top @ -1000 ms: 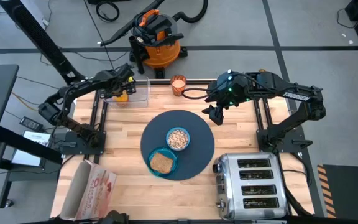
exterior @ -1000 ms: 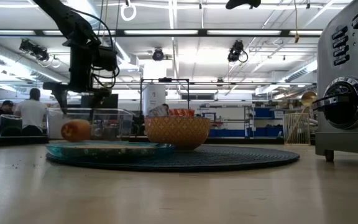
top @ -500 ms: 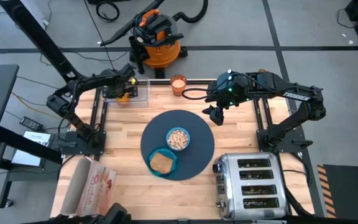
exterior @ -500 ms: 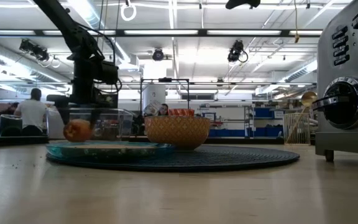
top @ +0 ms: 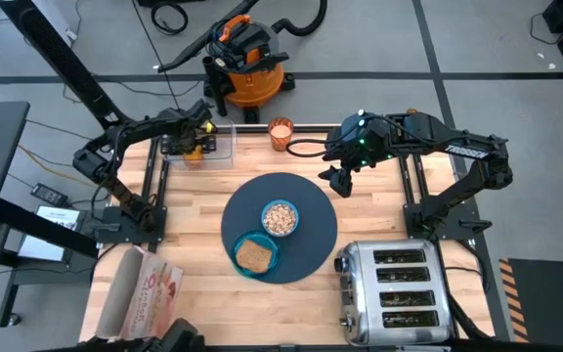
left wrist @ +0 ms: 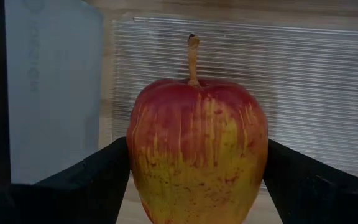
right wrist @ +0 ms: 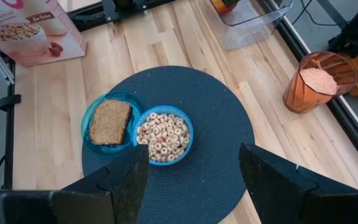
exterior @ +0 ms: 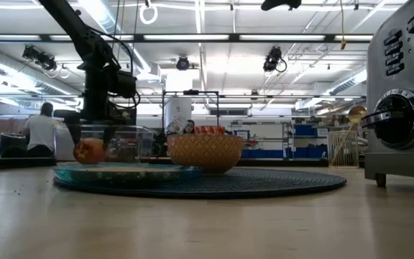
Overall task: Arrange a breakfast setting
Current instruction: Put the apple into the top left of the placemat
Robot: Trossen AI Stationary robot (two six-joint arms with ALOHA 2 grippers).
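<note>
The left pincer is at the far left part of the surface, inside a clear plastic container. Its two dark fingers stand on both sides of the red-orange fruit and seem to touch its sides, so the left pincer is grasping the fruit. The fruit lies on its side, with its stem pointing sideways. In the low view the fruit shows just under the left arm, behind the container wall.

The right pincer hangs above the surface near the far right edge of the large round dark blue-grey mat. Its fingers are apart and nothing is between them, so it is released.

The mat lies in the middle of the surface. On it stands the small light-blue bowl, filled with cereal rings. The teal plate touches the bowl on its near left side and carries the toast slice.

The translucent orange cup stands at the far edge of the surface, beyond the mat, well apart from it. The chrome toaster stands at the near right corner, just beside the mat. The pink cereal box stands upright at the near left corner.
</note>
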